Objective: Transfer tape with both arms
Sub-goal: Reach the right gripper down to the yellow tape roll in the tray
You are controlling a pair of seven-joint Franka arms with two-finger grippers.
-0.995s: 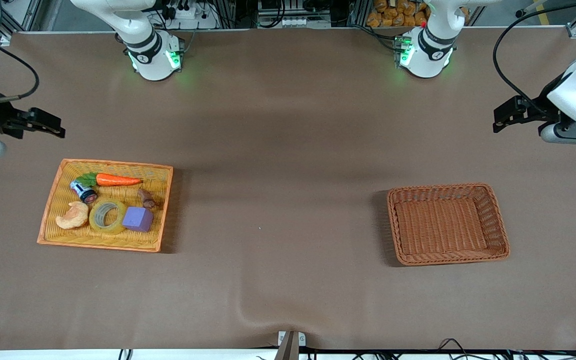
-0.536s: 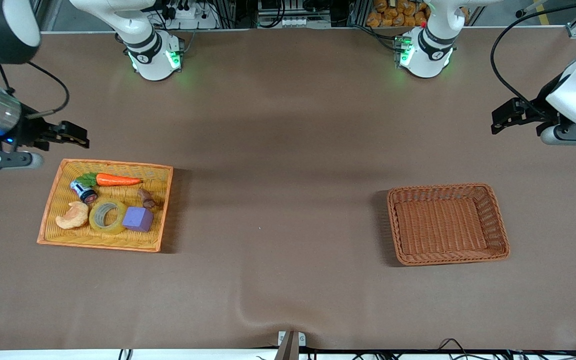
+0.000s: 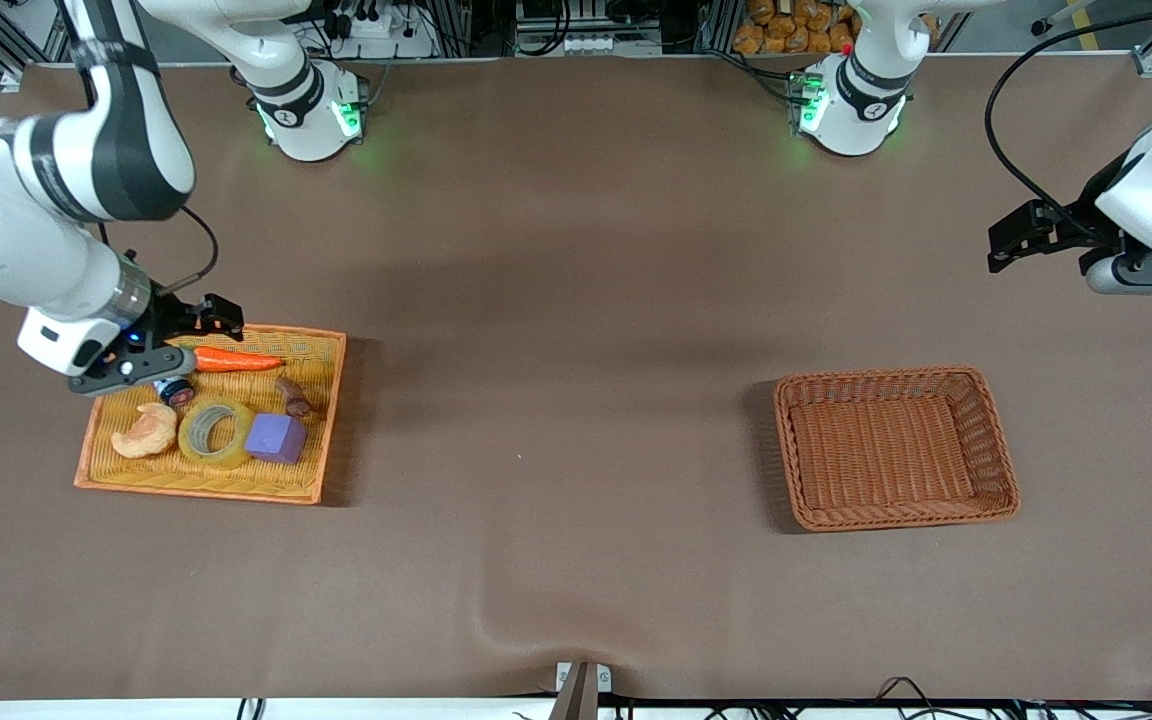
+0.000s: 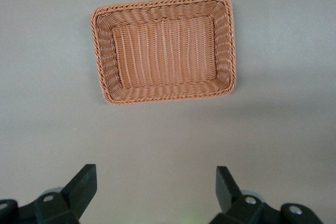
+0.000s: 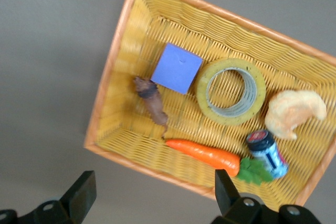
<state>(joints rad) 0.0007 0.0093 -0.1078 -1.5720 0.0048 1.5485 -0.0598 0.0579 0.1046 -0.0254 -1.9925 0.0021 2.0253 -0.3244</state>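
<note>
The tape (image 3: 217, 454), a yellowish ring with a grey core, lies flat in the yellow tray (image 3: 198, 491) between the purple cube (image 3: 274, 438) and a croissant toy (image 3: 145, 432). It also shows in the right wrist view (image 5: 201, 94). My right gripper (image 3: 220, 318) is open and empty, up over the tray's edge nearest the robots' bases, by the carrot (image 3: 236, 360); its open fingers frame the right wrist view (image 5: 155, 182). My left gripper (image 3: 1004, 240) is open and empty and waits above the table at the left arm's end (image 4: 156, 176).
An empty brown wicker basket (image 3: 896, 376) sits toward the left arm's end of the table and shows in the left wrist view (image 4: 163, 2). The tray also holds a small can (image 5: 268, 153) and a brown toy (image 3: 292, 398). The tablecloth is rucked near the front edge (image 3: 496, 630).
My right arm has swung in from the table's end until its gripper is over the yellow tray's edge. My left arm has barely moved.
</note>
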